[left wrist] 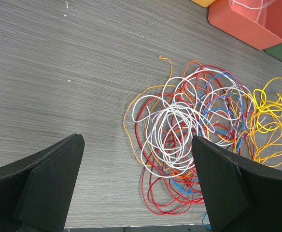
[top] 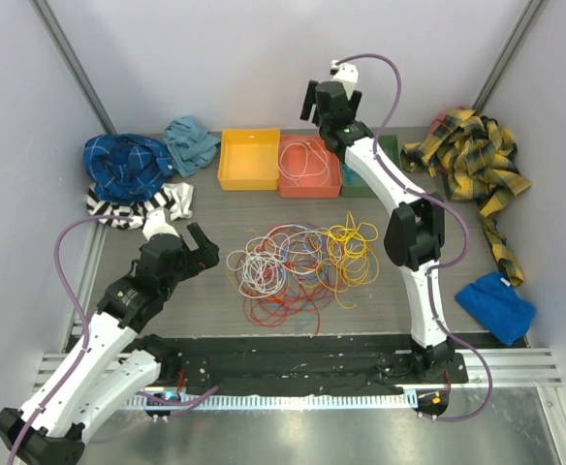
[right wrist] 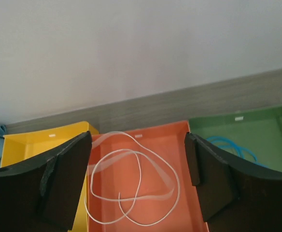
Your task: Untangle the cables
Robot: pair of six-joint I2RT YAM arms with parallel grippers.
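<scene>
My right gripper [right wrist: 137,145], left gripper [left wrist: 137,145]: both standing apart, empty. White cable [right wrist: 139,179] lying in orange tray [right wrist: 160,137]; tangle [top: 298,266] at table [top: 225,213] centre awaiting separation.

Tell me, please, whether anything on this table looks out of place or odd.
The heap of cables in the middle of the table stands out: red, orange, white, blue and yellow wires loop through each other in one knot. By contrast, one white cable lies alone in the orange bin. Crumpled cloths lie at the edges.
</scene>
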